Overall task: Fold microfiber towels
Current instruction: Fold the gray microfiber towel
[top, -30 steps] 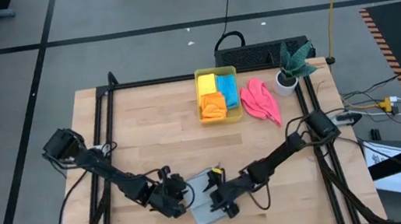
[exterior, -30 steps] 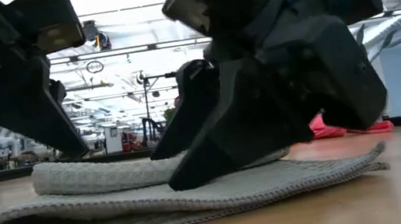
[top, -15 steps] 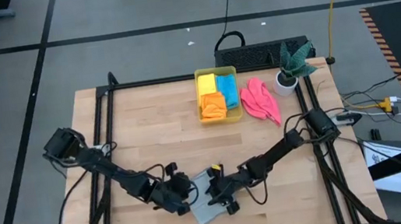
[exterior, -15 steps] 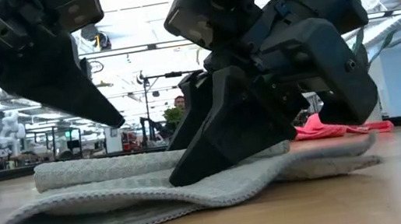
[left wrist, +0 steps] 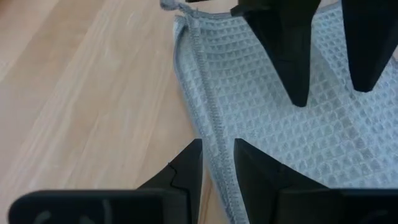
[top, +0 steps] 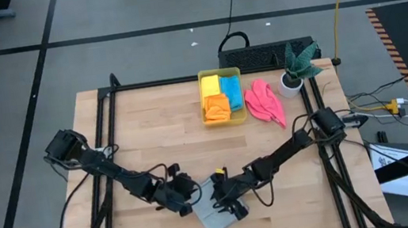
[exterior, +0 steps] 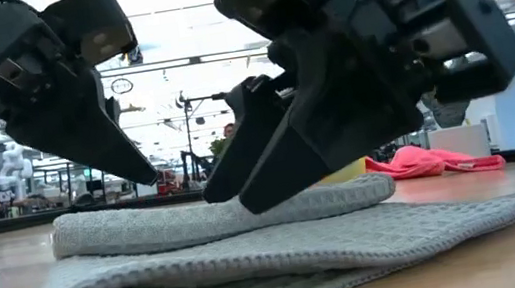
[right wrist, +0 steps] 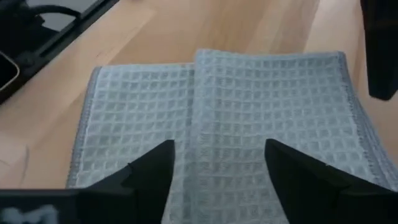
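Towel: your soft light grey waffle cloth (top: 217, 216) lies folded at the table's near edge, its long side slanting toward the near right.
Left gripper (top: 192, 199): part open above the cloth's hemmed edge (left wrist: 208, 124), holding nothing.
Right gripper (top: 227, 207): fingers spread wide over the fold, holding nothing.
Room: bare wood (top: 151, 133) all around.
Far: yellow see-through bin (top: 225, 119), pink cloth (top: 264, 102).

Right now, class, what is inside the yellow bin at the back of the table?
Inside the bin lie three towels: a yellow towel, an orange towel and a blue towel. Anything beneath them is covered and cannot be seen.
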Action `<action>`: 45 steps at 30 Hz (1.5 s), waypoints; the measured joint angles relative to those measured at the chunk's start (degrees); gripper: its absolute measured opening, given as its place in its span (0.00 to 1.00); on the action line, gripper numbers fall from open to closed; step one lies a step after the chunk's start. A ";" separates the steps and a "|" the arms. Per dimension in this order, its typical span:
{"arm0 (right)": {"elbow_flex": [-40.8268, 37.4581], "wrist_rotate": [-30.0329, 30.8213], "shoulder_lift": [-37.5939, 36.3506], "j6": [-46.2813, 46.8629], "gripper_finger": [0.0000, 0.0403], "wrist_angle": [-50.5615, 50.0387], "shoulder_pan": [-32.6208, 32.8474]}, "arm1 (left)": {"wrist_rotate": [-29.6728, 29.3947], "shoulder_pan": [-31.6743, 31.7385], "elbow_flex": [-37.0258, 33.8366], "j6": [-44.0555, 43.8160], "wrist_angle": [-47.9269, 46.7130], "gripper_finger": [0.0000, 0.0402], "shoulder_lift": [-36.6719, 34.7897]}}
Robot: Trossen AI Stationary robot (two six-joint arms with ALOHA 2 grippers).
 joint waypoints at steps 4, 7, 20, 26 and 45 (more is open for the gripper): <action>0.02 0.22 1.28 -3.04 0.65 0.36 0.38 | 0.00 0.12 -2.57 -0.88 3.82 0.23 0.02; 0.13 0.51 2.96 -3.33 0.64 2.19 0.14 | 0.02 0.22 -3.79 -0.96 7.06 0.23 0.02; 0.22 1.65 4.49 -2.13 0.24 3.14 -1.58 | 2.12 -0.60 -4.64 -1.00 8.37 0.23 -0.24; -0.09 1.64 1.03 -1.08 0.07 0.35 -1.43 | 3.73 -0.61 -4.64 -1.65 7.13 0.23 -1.30; 0.02 -7.71 -14.81 18.10 0.05 -6.37 -3.24 | -4.71 -6.64 -4.57 -1.24 -0.69 0.23 -17.69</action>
